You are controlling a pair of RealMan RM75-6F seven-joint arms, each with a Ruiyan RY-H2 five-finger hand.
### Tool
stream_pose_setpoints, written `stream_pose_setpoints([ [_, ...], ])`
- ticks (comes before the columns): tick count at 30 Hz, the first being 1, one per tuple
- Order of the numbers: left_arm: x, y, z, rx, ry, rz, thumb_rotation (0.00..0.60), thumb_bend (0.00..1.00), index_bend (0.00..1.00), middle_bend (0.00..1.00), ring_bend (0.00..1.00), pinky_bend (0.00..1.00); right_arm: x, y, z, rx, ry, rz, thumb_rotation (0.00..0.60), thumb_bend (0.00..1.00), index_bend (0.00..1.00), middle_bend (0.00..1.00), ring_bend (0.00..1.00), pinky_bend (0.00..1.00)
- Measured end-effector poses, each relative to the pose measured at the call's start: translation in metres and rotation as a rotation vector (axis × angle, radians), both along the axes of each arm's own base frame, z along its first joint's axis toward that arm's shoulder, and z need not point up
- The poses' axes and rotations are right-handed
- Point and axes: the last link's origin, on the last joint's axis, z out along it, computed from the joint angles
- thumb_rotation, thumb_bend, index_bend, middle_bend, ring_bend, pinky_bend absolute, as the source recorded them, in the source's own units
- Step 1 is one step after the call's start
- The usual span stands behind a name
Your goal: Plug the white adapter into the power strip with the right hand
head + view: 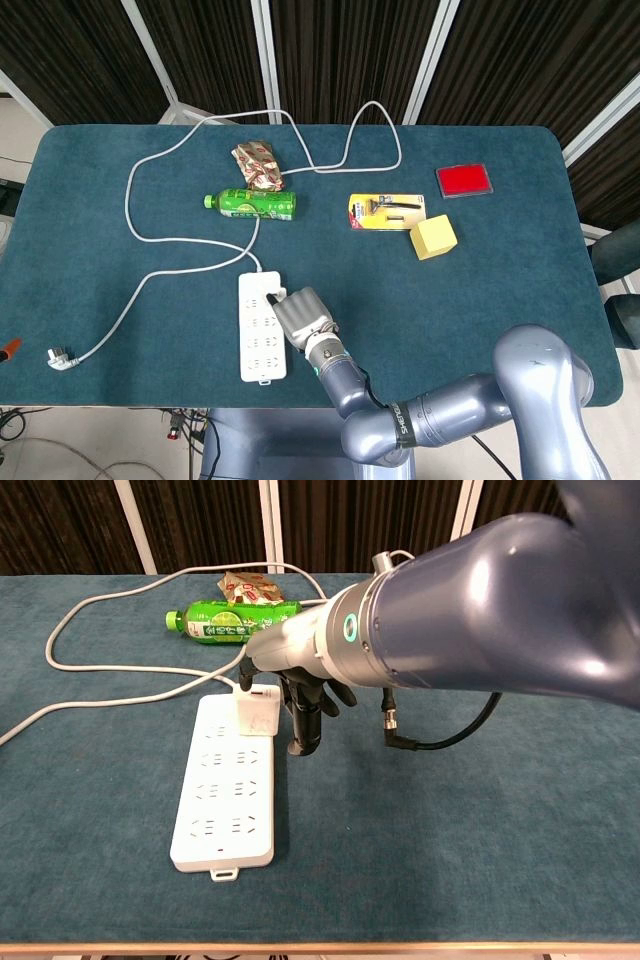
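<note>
A white power strip lies lengthwise near the table's front edge. The small white adapter sits on the strip's far end, on its right-hand side. My right hand hangs just right of the adapter with its dark fingers pointing down at the cloth beside the strip. Its thumb reaches over the adapter's far side. Nothing is held in the hand; whether it touches the adapter I cannot tell. The left hand shows in neither view.
The strip's white cord loops across the left half of the table to a loose plug. Behind the strip lie a green bottle and a snack packet. A razor pack, yellow block and red pad lie to the right.
</note>
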Motion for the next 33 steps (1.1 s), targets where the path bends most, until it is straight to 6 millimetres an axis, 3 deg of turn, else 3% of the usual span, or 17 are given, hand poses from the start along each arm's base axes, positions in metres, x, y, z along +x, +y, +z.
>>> stream_pose_setpoints([
  [18,-0.001,0.000,0.001,0.006,0.000,0.003,0.600,0.08,0.22,0.00,0.00,0.00,0.001,0.000,-0.010,0.010,0.017,0.002,0.600,0.42,0.10,0.65,0.68,0.66],
  [33,-0.001,0.000,0.002,0.006,-0.003,0.001,0.600,0.08,0.22,0.00,0.00,0.00,0.004,0.002,-0.017,0.013,0.039,0.017,0.600,0.42,0.19,0.64,0.68,0.66],
])
